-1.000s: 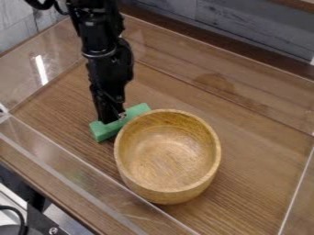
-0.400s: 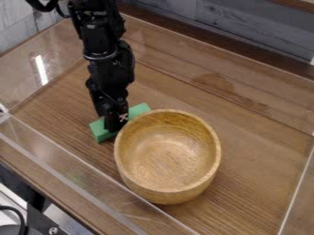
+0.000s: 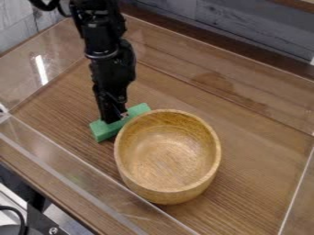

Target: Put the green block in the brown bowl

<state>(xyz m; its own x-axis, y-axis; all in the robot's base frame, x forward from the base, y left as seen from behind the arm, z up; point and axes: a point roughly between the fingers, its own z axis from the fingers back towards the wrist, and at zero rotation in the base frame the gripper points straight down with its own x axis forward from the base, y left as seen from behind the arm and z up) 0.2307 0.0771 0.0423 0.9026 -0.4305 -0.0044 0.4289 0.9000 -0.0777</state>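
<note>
**Gripper at the green block, bowl empty beside it**

Camera view, from above and to one side: the work surface is a wooden tabletop [image 3: 233,87] with dark brown grain running diagonally from upper left to lower right. A clear plastic wall [image 3: 73,188] fences it in along the near edge and the left side, catching pale reflections. Beyond the far edge runs a grey planked backdrop [image 3: 252,23], blurred. At the lower left corner, outside the clear wall, some dark cabling and hardware shows, too cropped to identify.

The black robot arm [image 3: 101,37] comes down from the top left, its gripper [image 3: 113,112] pointing straight down. The jaws are over the green block [image 3: 119,123] near its middle, not gripping it; the fingertips hide part of the top face.

The green block lies flat on the wood, at the left of the scene. Its long axis runs diagonally, from lower left to upper right, roughly across the grain of the tabletop. Its upper right end lies just beside the far-left rim of the brown bowl [image 3: 135,138]; whether they touch cannot be told.

The brown bowl sits upright in the near centre of the tabletop, empty, its grained interior fully visible.
</note>
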